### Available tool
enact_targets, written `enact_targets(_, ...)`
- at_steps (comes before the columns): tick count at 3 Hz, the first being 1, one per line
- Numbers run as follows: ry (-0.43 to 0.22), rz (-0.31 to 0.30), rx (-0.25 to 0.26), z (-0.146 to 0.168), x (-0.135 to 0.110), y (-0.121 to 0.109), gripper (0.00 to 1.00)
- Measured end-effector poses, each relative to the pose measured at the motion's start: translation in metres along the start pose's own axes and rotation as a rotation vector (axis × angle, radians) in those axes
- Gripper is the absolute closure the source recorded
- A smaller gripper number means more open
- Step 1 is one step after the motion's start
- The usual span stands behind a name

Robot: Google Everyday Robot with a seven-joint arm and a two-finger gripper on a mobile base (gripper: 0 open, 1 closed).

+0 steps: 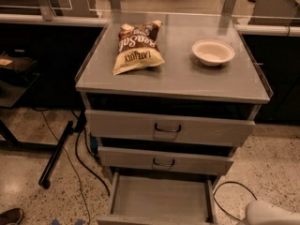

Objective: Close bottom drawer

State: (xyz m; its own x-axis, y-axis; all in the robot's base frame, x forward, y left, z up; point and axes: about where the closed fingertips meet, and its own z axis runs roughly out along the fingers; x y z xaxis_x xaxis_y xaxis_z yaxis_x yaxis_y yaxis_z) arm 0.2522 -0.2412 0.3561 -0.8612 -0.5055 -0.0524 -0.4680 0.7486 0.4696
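The bottom drawer [159, 201] of the grey cabinet stands pulled far out, its plain grey tray open to view and empty; its front reaches the bottom edge of the view and its handle does not show. Above it are the mid-width drawer front [164, 161] and the widest drawer front [168, 128], both nearly shut. Only a white rounded part of my arm [269, 213] shows at the bottom right, to the right of the open drawer. The gripper itself is out of view.
On the cabinet top [187, 81] lie a chip bag [136, 46] and a white bowl [213, 51]. A black pole [56, 153] and cables [84, 158] lie on the floor to the left. A shoe [10, 216] is at the bottom left.
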Motion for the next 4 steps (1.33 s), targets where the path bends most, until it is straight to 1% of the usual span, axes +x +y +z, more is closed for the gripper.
enact_targets(1, -0.002, 0.084, 0.006, 0.020, -0.004, -0.026, 1.00)
enact_targets(2, 0.036, 0.233, -0.019, 0.077, 0.010, -0.056, 1.00)
enact_targets(3, 0.089, 0.295, -0.043, 0.117, 0.018, -0.071, 1.00)
enact_targets(4, 0.095, 0.300, -0.053, 0.125, 0.021, -0.070, 1.00)
